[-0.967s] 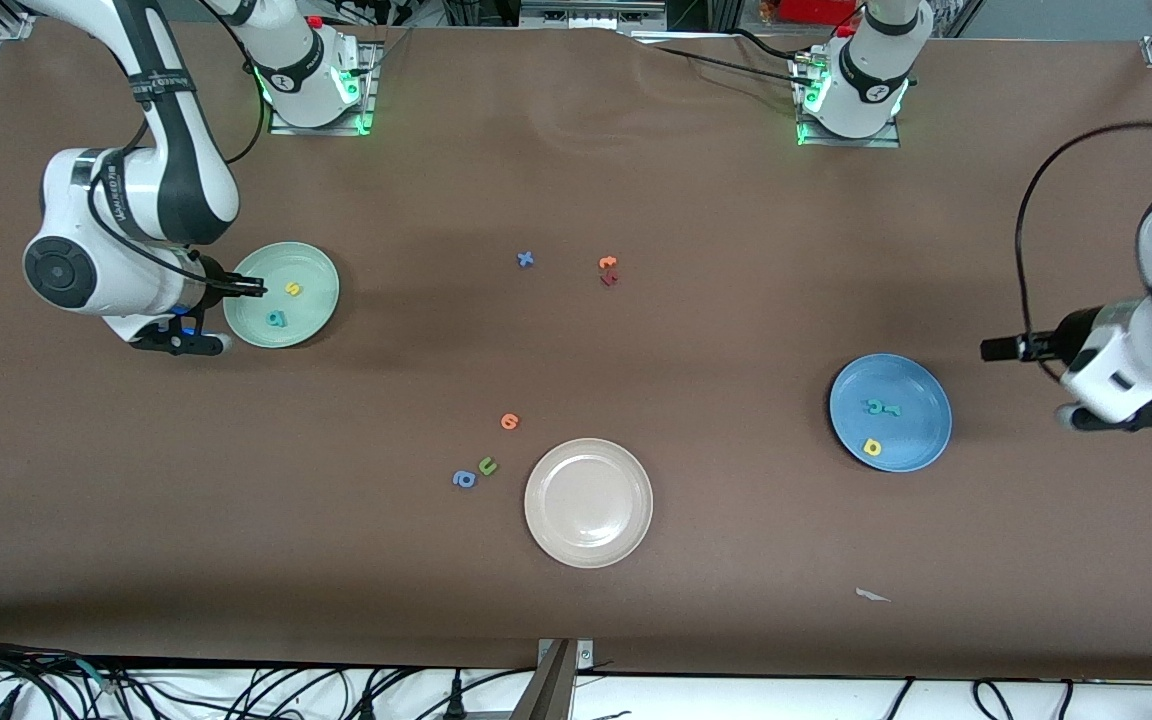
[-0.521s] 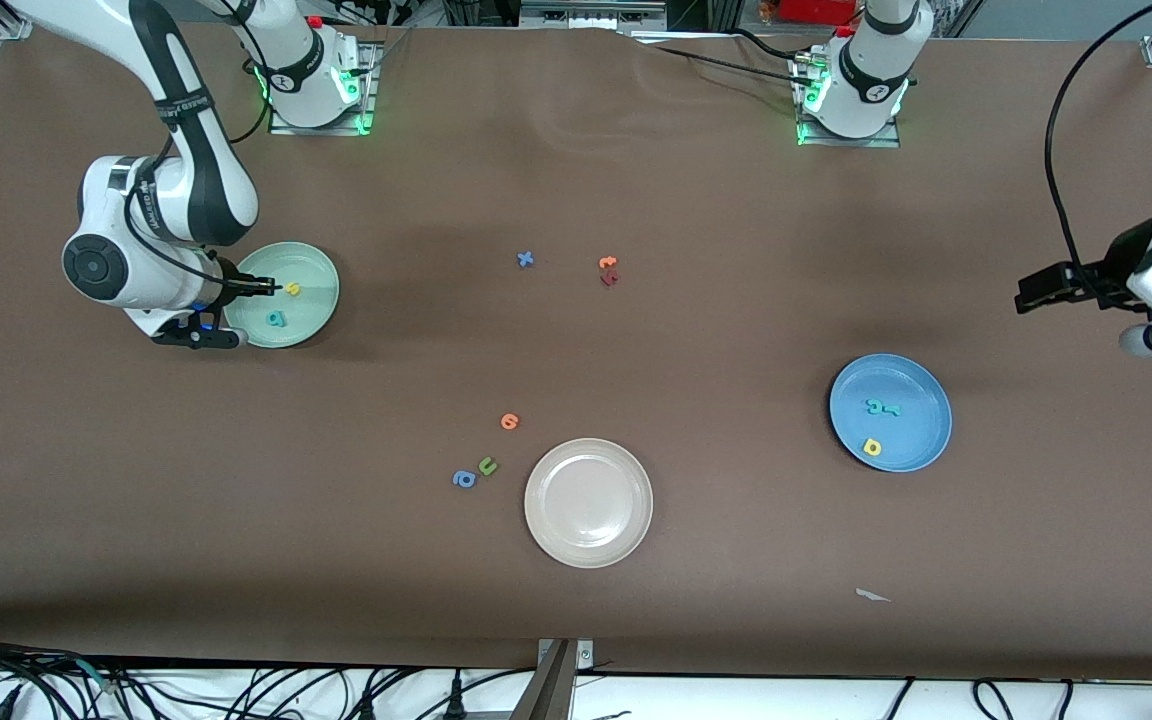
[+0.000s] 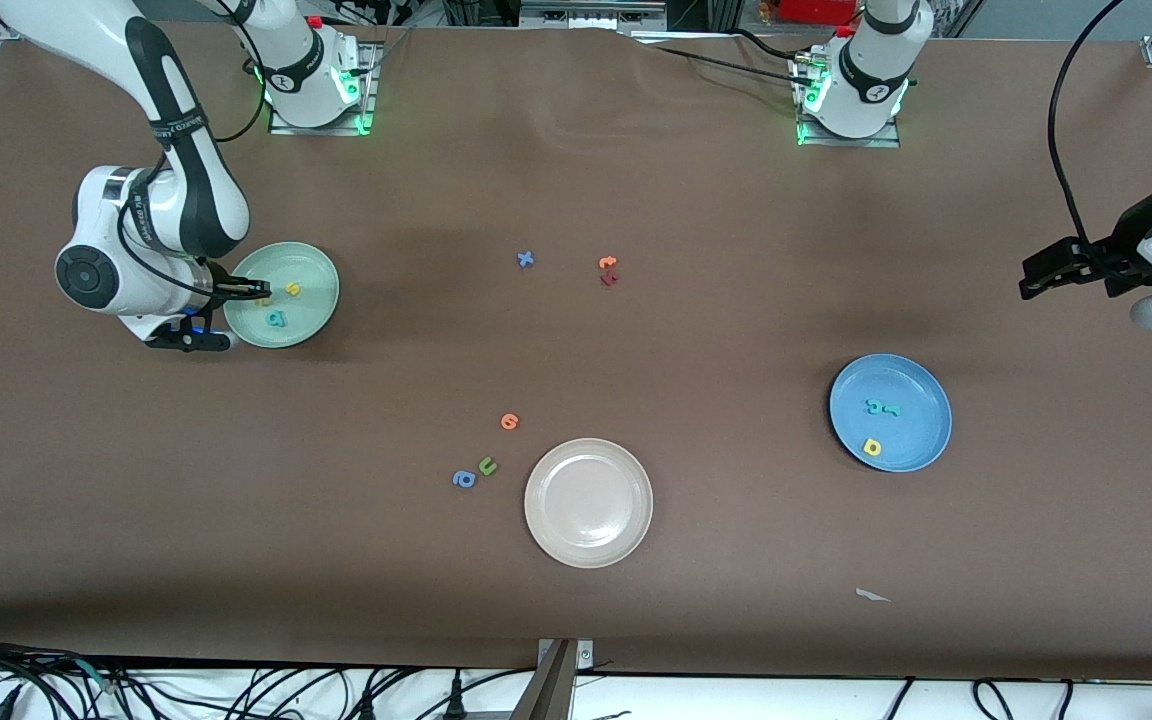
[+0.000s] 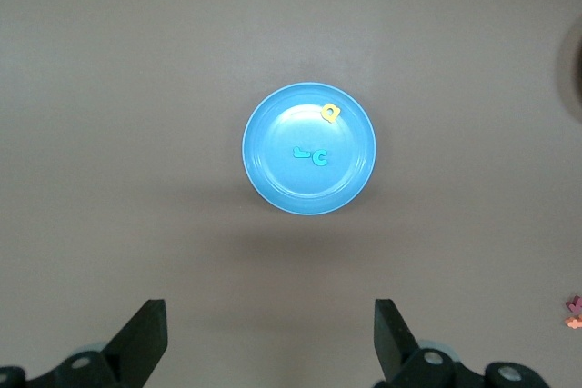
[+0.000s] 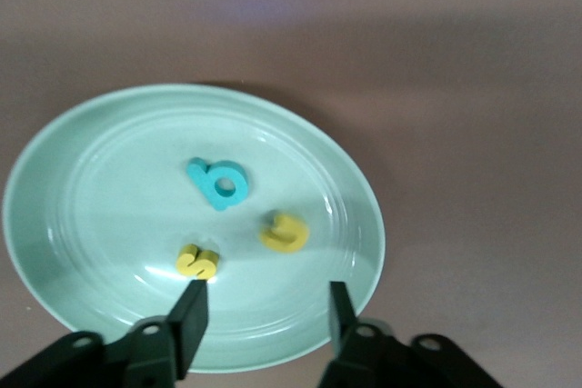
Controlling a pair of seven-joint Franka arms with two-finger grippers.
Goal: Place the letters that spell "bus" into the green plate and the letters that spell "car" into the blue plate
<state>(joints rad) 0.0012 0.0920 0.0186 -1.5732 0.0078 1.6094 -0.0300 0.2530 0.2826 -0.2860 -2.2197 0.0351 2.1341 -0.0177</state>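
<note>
Over the green plate (image 5: 109,134) holding teal b (image 5: 221,184), yellow u (image 5: 285,233) and yellow s (image 5: 197,263), right gripper (image 5: 264,313) hangs fingers apart and empty; left gripper (image 4: 270,338), spread wide, waits high toward the surface edge, blue plate (image 4: 273,184) at its twelve o'clock.

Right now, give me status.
Right gripper open over green plate; b, u, s inside. Left gripper open, waiting. Blue plate holds three letters.

High front view; two downward wrist views

letters (image 5: 221,184) in plate (image 5: 109,134) (three)
</note>
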